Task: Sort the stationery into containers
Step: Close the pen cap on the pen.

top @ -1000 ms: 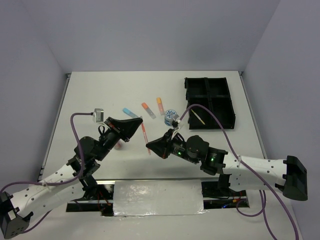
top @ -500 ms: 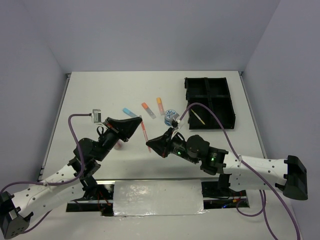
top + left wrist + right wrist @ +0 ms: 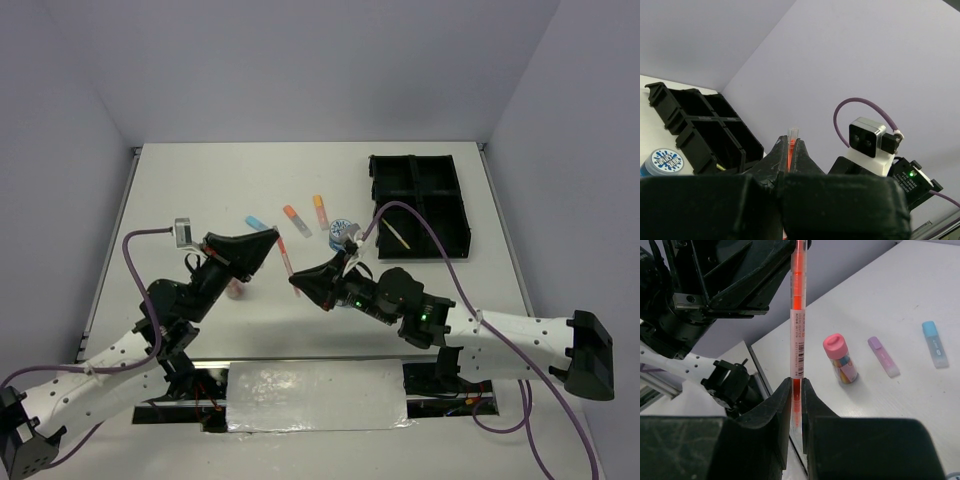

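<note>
Two grippers grip one orange pen [image 3: 288, 265] at once, in the air over the near middle of the table [image 3: 200, 190]. The left gripper [image 3: 272, 240] has its fingers pressed together on the pen's far end. In the left wrist view a short clear tip pokes out just past the fingertips [image 3: 799, 150]. The right gripper [image 3: 298, 285] has its fingers clamped on the pen's near end. In the right wrist view the barrel runs straight up from between the fingers [image 3: 780, 400] into the left gripper's jaws, with most of the pen bare between the two grippers. In the top view the pen slants a little, its far end toward the left.

Pen: thin, translucent orange barrel, with a long white label of small dark print along the middle.

On the table, a pink bottle [image 3: 840, 359] with a pink cap stands below the pen. A purple highlighter [image 3: 883, 356] lies just beside it and a blue highlighter [image 3: 936, 344] farther off. A blue-white tub [image 3: 342, 230] sits near the left side of the black tray [image 3: 455, 200]. The tray's near-left compartment holds a thin yellow pen [image 3: 396, 234]. Two orange highlighters [image 3: 297, 220] lie side by side between the blue highlighter and the tub.
</note>
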{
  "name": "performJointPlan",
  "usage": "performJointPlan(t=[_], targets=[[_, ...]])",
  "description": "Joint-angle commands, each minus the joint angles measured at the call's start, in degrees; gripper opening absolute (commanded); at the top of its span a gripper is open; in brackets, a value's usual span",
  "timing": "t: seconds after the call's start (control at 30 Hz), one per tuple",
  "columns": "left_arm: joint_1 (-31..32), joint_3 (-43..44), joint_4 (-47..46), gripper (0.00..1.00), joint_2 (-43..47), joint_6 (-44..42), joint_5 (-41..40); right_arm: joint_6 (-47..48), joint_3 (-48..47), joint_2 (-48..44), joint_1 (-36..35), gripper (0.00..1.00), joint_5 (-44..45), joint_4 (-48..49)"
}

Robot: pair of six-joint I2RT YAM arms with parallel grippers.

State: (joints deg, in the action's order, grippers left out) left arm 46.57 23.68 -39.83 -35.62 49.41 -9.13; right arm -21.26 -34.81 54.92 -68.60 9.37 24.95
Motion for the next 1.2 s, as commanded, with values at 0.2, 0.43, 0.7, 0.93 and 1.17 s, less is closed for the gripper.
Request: performJointPlan(t=[0.2,0.43,0.7,0.93,1.17], targets=[[0.4,1.4,7.1,0.0,-1.7,-6.5,8.2,7.6,-10.4,-2.8,2.2,0.0,-0.2,0.6],[0.4,-0.6,3.5,0.0,-3.8,-4.6,10.5,10.1,-9.9,-3.4,3.3,0.0,-3.4,3.2],[0.4,-1.0,3.2,0.0,-4.9,-5.0,10.8,10.5,-12.7,-3.1,4.6,0.0,-6.0,4.1],[0.4,-2.8,2.7,0.0,-5.8,-4.4,11.1,10.0,-14.9,-3.3,6.7,0.0,-8.6,3.8],[0.3,-4.1,0.5,0.0,-7.7,-4.4,12.4,9.5,-17.7,-2.3,7.3,0.0,-10.5,3.4]])
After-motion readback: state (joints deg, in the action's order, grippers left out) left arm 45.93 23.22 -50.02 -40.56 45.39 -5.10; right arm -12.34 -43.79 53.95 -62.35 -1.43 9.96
